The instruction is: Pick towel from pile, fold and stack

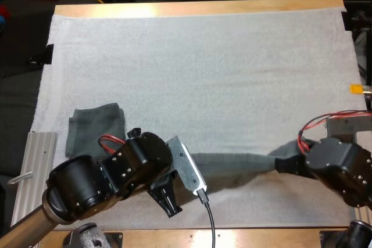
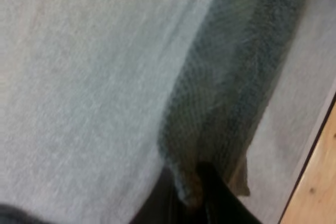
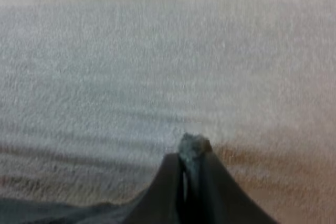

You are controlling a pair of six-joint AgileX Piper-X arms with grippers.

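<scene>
A dark grey-green towel (image 1: 238, 166) is stretched in a long band between my two grippers, high above the white mat (image 1: 203, 74). My left gripper (image 2: 190, 195) is shut on the towel's left end (image 2: 231, 103), and the cloth runs away from the fingers through the air. My right gripper (image 3: 191, 158) is shut on the other end, with a small tuft of towel (image 3: 193, 145) pinched between the fingertips. A folded towel (image 1: 96, 129) lies flat on the mat at the left, beside my left arm.
A ribbed metal plate (image 1: 32, 172) lies at the mat's left edge. The table's wooden front edge (image 2: 317, 182) runs close to the stretched towel. The wooden far edge (image 1: 197, 9) borders the mat, which lies open across its middle and back.
</scene>
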